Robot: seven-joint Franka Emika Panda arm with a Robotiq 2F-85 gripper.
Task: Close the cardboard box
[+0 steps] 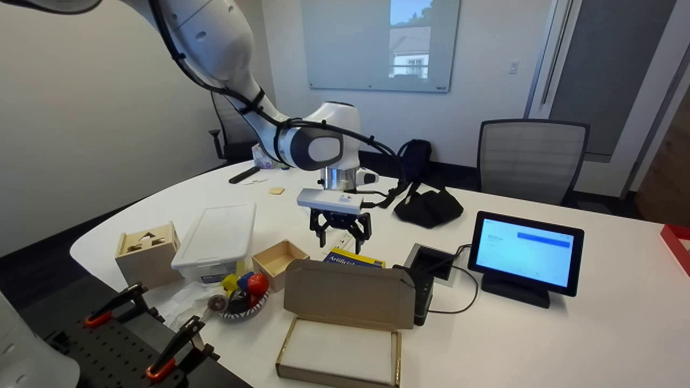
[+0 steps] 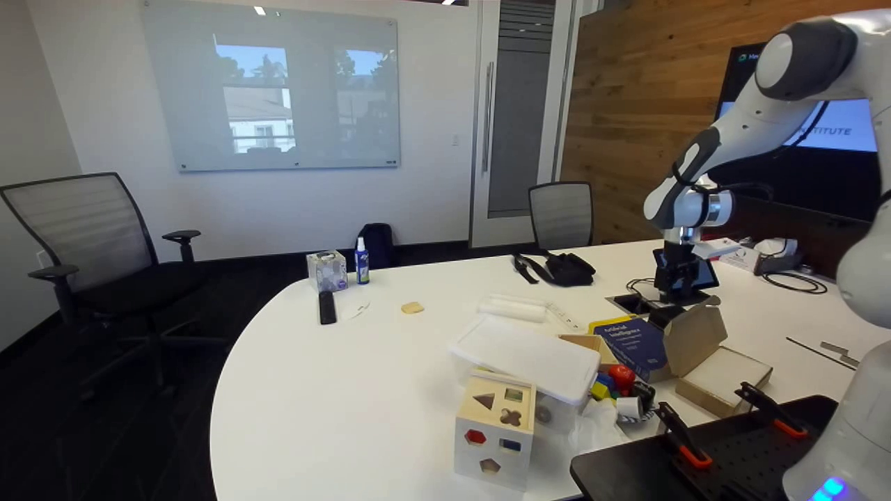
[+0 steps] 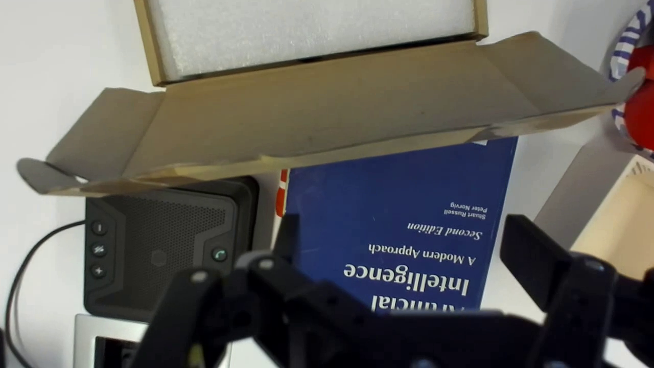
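Note:
The brown cardboard box stands open on the table, with a white foam sheet inside. Its lid stands raised at the hinge side, leaning back a little. The box also shows in an exterior view. In the wrist view, the lid crosses the upper part with its side flaps spread, and part of the box rim is cut off at the top. My gripper is open and empty, above the book behind the lid, touching nothing. Its fingers are wide apart in the wrist view.
A blue book lies behind the lid. A black speaker phone sits close to one lid end. A bowl of toys and a small wooden crate stand by the other end. A tablet stands further off.

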